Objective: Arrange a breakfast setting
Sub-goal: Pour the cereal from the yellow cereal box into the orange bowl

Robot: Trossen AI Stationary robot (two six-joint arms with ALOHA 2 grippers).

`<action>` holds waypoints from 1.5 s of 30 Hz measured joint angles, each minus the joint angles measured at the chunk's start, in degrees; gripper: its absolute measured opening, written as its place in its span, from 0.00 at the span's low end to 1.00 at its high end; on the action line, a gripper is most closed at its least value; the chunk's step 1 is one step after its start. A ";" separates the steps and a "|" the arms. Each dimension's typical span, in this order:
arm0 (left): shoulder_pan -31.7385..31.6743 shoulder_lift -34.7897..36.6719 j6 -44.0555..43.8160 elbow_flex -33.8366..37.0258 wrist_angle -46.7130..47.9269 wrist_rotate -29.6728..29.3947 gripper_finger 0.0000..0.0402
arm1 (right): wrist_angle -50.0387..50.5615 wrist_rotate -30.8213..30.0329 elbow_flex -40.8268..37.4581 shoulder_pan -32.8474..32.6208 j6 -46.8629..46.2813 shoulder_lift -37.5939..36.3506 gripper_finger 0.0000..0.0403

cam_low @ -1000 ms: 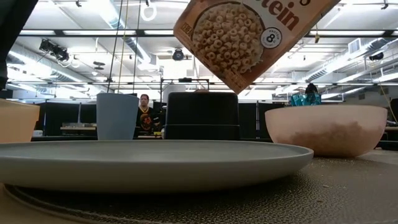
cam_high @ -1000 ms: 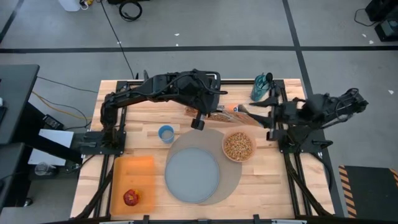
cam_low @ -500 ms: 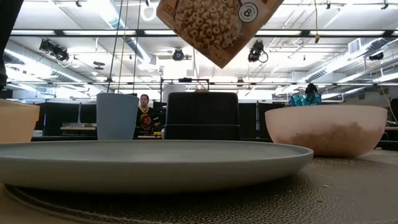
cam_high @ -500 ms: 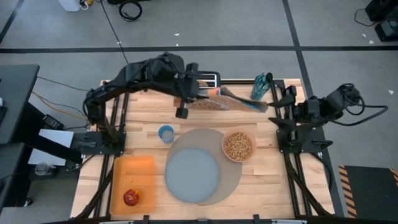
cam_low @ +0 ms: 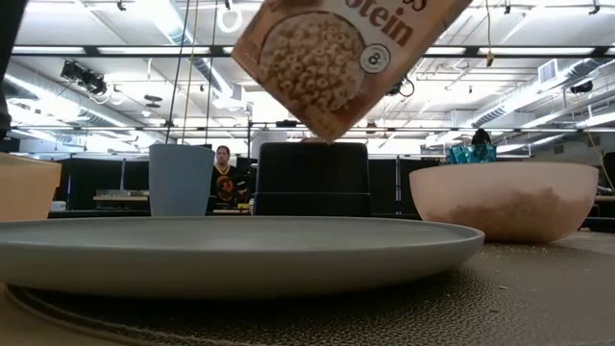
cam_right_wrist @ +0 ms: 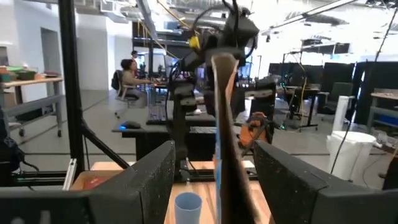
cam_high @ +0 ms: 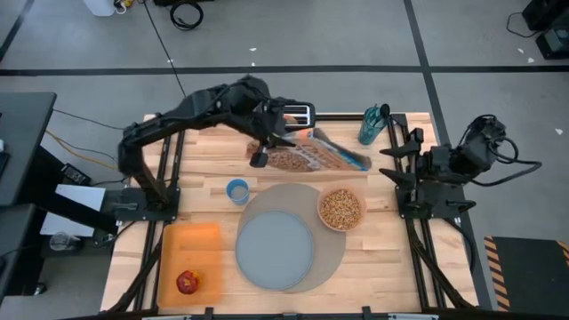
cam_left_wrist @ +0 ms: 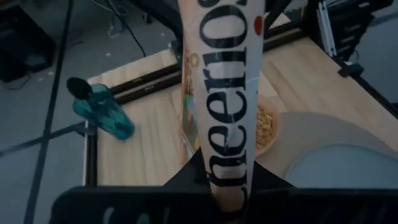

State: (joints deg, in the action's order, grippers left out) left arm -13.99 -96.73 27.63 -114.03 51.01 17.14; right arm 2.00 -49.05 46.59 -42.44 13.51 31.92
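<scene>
My left gripper is shut on a brown cereal box in the air over the table's far middle. It also shows in the low view. The pink bowl, with cereal in it, and the blue-grey plate rest on the round grey mat. The small blue cup stands left of the mat. The red apple lies on the orange board. My right gripper is open and empty at the right edge. The spoon is out of view. My left gripper holds the cereal box by one end, pinched between its two fingers across the box's broad faces. The fingers come roughly level from the table's left, and the box runs on from them toward the right. The box is lifted clear and tilted.
The black toaster stands at the far edge behind the box. A teal bottle stands at the far right. A person sits in the room beyond the table.
My left gripper has carried the cereal box from over the bowl toward the table's far left, rising, then dipped a little. The box has swung away from the bowl. My right arm has drawn back toward the right edge.
</scene>
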 joint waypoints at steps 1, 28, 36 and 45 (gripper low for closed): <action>-0.54 1.95 -0.02 3.27 -1.69 0.04 0.03 | -0.93 -0.38 0.00 -0.68 0.72 0.00 0.56; -7.22 57.52 -11.61 56.60 -25.39 -20.50 0.03 | -9.06 -9.81 0.00 -5.11 4.39 6.67 0.55; -7.22 64.81 -17.08 64.56 -30.58 -32.49 0.03 | -7.92 -11.05 0.00 -4.60 2.63 9.67 0.55; -6.06 65.34 -21.92 73.82 -39.17 -46.68 0.03 | -8.52 -9.21 -3.86 0.53 -2.27 13.38 0.55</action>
State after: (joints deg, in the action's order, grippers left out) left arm -20.05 -31.39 5.71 -40.21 11.85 -29.54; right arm -6.51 -58.26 42.72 -41.92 11.23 45.31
